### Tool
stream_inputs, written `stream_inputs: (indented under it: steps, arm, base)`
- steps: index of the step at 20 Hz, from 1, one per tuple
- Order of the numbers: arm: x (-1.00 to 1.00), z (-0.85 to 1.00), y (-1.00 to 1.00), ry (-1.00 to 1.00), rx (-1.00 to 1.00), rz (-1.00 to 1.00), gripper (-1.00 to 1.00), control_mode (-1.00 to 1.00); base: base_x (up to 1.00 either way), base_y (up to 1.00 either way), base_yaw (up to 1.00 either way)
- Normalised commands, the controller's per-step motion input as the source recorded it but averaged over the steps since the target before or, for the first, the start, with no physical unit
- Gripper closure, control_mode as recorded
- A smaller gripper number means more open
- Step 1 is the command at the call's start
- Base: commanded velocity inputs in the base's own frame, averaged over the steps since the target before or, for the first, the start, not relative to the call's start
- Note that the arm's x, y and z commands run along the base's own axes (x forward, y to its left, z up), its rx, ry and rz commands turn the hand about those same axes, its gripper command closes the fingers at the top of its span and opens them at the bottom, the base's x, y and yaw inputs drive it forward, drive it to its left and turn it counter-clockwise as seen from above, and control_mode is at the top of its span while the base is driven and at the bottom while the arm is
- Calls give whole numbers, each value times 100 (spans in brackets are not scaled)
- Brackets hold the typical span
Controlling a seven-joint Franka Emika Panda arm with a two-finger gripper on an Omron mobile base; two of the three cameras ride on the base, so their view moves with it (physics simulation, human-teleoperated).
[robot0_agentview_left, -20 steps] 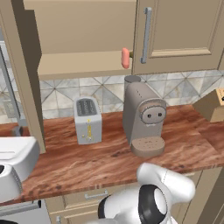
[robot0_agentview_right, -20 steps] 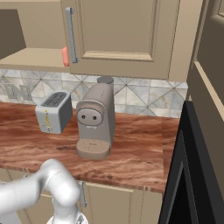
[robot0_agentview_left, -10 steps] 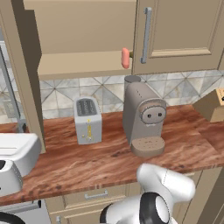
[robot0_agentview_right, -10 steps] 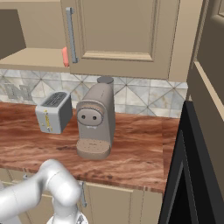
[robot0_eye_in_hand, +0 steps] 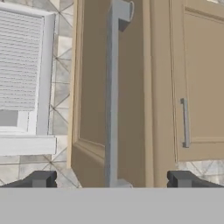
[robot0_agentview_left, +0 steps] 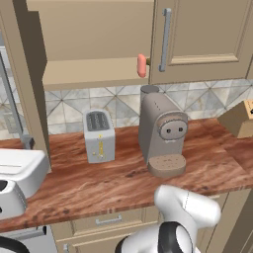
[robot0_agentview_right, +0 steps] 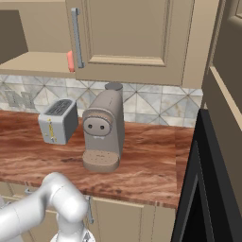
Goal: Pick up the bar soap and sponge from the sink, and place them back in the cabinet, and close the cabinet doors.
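From the left base view, the bar soap sits on the open cabinet shelf edge, left door swung wide. The right base view shows the right door shut. In the hand view, the gripper, fingers spread wide, straddles the left door's handle; door-closing seems underway, needing a push. No writing is legible.

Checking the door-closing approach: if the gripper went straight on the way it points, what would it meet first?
Most likely the vertical silver bar handle of the cabinet door. In the hand view it runs between the open gripper fingertips, dead ahead; depth to it is unclear.
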Motion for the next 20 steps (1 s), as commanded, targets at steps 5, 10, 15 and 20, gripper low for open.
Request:
stream_inputs:
  steps: [5, 10, 15, 20]
  arm:
    - [5, 0, 0, 0, 0, -8, -100, -100]
    - [6, 0, 0, 0, 0, -8, -100, -100]
    - [7, 0, 0, 0, 0, -6, -100, -100]
    - [17, -4, 0, 0, 0, -5, -100, -100]
  base:
    - [0, 0, 0]
    - [0, 0, 0]
    - [0, 0, 0]
    - [0, 0, 0]
